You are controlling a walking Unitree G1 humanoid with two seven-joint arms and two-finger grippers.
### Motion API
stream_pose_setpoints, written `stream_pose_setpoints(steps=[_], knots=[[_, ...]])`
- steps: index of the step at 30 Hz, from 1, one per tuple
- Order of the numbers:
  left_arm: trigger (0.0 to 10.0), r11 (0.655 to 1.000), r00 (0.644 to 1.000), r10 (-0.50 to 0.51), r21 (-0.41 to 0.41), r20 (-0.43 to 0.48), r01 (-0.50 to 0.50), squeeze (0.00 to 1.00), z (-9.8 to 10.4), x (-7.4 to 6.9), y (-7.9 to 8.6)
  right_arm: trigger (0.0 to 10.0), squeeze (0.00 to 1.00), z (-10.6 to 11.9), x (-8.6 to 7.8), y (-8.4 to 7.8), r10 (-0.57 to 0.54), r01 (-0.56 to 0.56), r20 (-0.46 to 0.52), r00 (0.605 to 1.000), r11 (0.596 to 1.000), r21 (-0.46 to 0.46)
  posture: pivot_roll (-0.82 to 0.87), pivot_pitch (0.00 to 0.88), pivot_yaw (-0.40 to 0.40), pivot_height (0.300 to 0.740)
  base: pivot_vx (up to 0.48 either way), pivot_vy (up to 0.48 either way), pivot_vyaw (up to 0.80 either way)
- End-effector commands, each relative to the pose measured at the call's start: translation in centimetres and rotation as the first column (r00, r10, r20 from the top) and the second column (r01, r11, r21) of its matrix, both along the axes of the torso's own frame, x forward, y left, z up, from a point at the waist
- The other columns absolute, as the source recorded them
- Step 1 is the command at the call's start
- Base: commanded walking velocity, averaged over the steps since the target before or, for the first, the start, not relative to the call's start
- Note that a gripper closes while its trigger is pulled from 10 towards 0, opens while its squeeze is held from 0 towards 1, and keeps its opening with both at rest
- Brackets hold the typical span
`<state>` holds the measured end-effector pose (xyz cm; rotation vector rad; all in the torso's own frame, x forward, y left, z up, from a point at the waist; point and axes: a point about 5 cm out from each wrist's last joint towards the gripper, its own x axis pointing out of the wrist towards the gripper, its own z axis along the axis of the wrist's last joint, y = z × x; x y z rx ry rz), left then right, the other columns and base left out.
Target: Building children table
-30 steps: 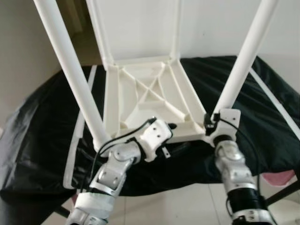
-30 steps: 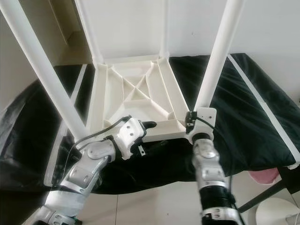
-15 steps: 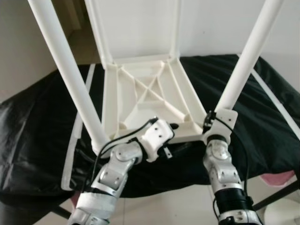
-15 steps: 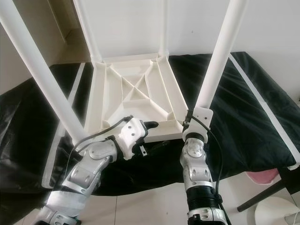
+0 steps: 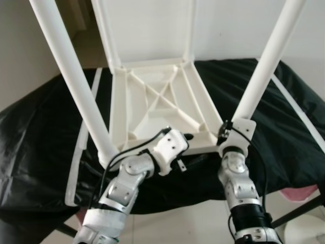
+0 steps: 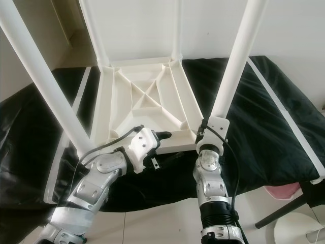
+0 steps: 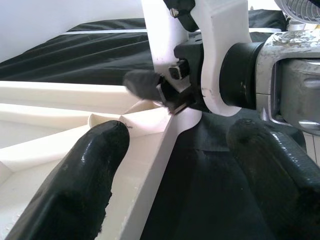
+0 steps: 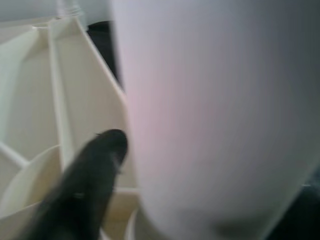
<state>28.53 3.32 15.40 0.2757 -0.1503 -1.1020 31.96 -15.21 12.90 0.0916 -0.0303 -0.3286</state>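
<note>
Right leg seating at near corner of inverted tabletop

The tabletop (image 5: 162, 107) lies underside-up at frame centre on a black sheet (image 5: 45, 132). The right gripper (image 6: 205, 133) is open at the right leg (image 6: 234, 63), whose long axis rises toward upper right. The left gripper (image 7: 175, 165), fingers apart, straddles the near rim beside the left leg (image 5: 71, 76).

The white plastic tabletop (image 5: 160, 104) lies upside down, its ribbed underside facing up with crossing braces in the middle. Four white round legs rise from its corners: the near left leg (image 5: 71, 76) and near right leg (image 5: 266, 61) slant outward toward the camera, while the far left leg (image 5: 104, 33) and far right leg (image 5: 191, 28) stand at the back corners against the wall.
</note>
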Motion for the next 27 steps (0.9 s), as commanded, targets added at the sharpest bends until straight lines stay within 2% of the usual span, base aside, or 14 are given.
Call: stream_pose_setpoints(steps=[1,5,7,14,15,16,17,19,23,25,27], knots=[[10.0,0.999,0.999,0.048,-0.01,0.002,-0.048,0.0,-0.1,0.1,0.3,10.0,1.0,-0.2,-0.3,0.5,0.045,-0.045,0.014,0.999,0.999,0.024,-0.08,0.032,0.011,0.74,0.0,0.0,0.0],[10.0,0.999,0.999,0.048,-0.009,0.002,-0.048,0.0,-0.2,0.0,0.3,10.0,1.0,0.0,-0.4,0.4,0.056,-0.057,0.033,0.998,0.998,0.027,-0.08,0.032,0.011,0.74,0.0,0.0,0.0],[10.0,0.999,0.999,0.047,-0.008,0.001,-0.047,0.0,-0.2,0.0,0.3,10.0,1.0,0.2,-0.8,0.1,0.09,-0.09,0.069,0.994,0.996,-0.015,-0.08,0.03,0.013,0.74,0.0,0.0,0.0],[10.0,0.999,0.999,0.036,-0.005,-0.003,-0.036,0.0,-0.3,0.0,0.2,10.0,1.0,-1.0,-2.6,-2.5,0.216,-0.211,0.069,0.974,0.975,-0.074,-0.1,0.027,0.024,0.74,0.0,0.0,0.0],[10.0,1.0,1.0,0.03,-0.003,-0.002,-0.03,0.0,-0.3,-0.1,0.2,10.0,0.18,-1.1,-2.9,-3.1,0.243,-0.236,0.072,0.967,0.967,-0.093,-0.1,0.027,0.024,0.74,0.0,0.0,0.0],[10.0,1.0,1.0,0.03,-0.003,-0.002,-0.03,0.0,-0.3,-0.1,0.2,10.0,0.18,-1.1,-2.9,-3.1,0.243,-0.236,0.072,0.967,0.967,-0.093,-0.1,0.027,0.024,0.74,0.0,0.0,0.0],[10.0,1.0,1.0,0.026,-0.001,-0.001,-0.026,0.0,-0.3,-0.1,0.2,10.0,0.0,-1.2,-3.0,-3.5,0.256,-0.25,0.068,0.964,0.964,-0.094,-0.1,0.028,0.031,0.74,0.0,0.0,0.0],[10.0,1.0,1.0,0.024,0.0,-0.001,-0.024,0.0,-0.3,-0.1,0.2,10.0,0.0,-1.2,-3.1,-3.8,0.266,-0.26,0.066,0.962,0.961,-0.093,-0.11,0.028,0.037,0.74,0.0,0.0,0.0],[10.0,1.0,1.0,-0.004,0.01,-0.001,0.004,0.0,-0.3,-0.1,0.0,10.0,0.0,-0.8,-3.1,-5.3,0.408,-0.397,0.056,0.911,0.907,-0.14,-0.12,0.029,0.059,0.74,0.0,0.0,0.0],[10.0,1.0,1.0,-0.004,0.01,-0.001,0.004,0.0,-0.3,-0.1,0.0,10.0,0.0,-0.8,-3.1,-5.3,0.408,-0.397,0.056,0.911,0.907,-0.14,-0.12,0.029,0.059,0.74,0.0,0.0,0.0],[10.0,1.0,1.0,-0.015,0.013,-0.001,0.015,0.0,-0.2,-0.1,0.0,10.0,0.0,-0.5,-2.7,-5.4,0.479,-0.468,0.038,0.877,0.869,-0.159,-0.13,0.028,0.07,0.74,0.0,0.0,0.0]])
